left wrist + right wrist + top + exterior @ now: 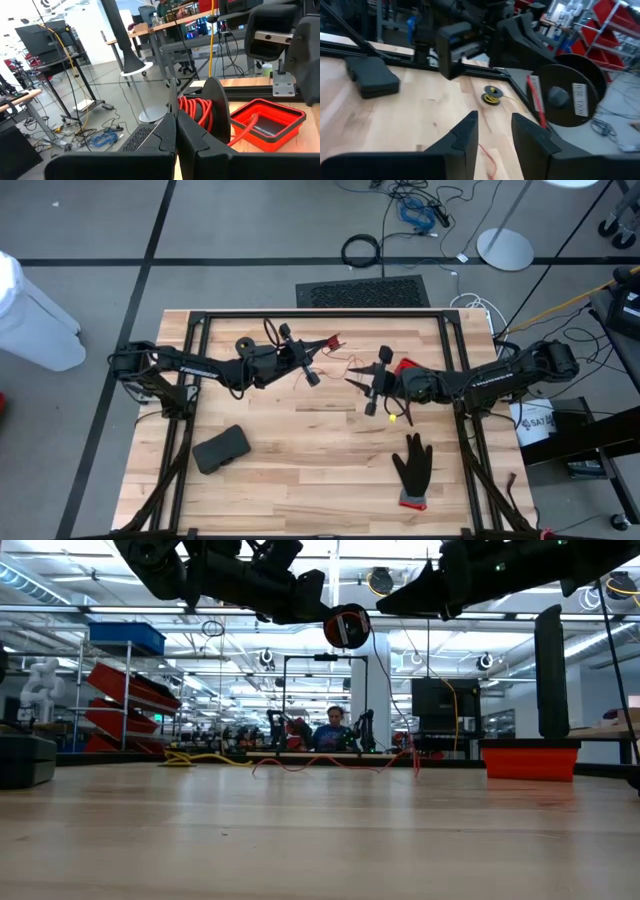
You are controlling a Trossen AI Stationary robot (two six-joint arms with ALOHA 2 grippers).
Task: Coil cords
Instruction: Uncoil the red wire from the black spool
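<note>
The red cord's small black spool (200, 110) hangs in the air over the middle of the table, with my left gripper (176, 112) shut on it. It also shows in the low view (347, 627). The loose red cord (330, 762) lies slack on the table below. My right gripper (492, 117) stands open just short of the spool (570, 97), pointing at it from the table's right, with nothing between its fingers. The yellow cord's spool (492, 96) lies flat on the table farther left. My left gripper pinches the spool between its two shut fingers at the spool's near flange (186, 107); the fingertips hide the exact spot. The fingers come in about level from the table's left. The spool hangs clear of the table, its round face (560, 95) toward my right gripper.
A red folding tray (270, 122) stands beside my right arm. A black glove (412, 465) lies near the front right and a black pouch (220, 448) near the front left. A black frame rail (320, 313) runs along the table's far side.
</note>
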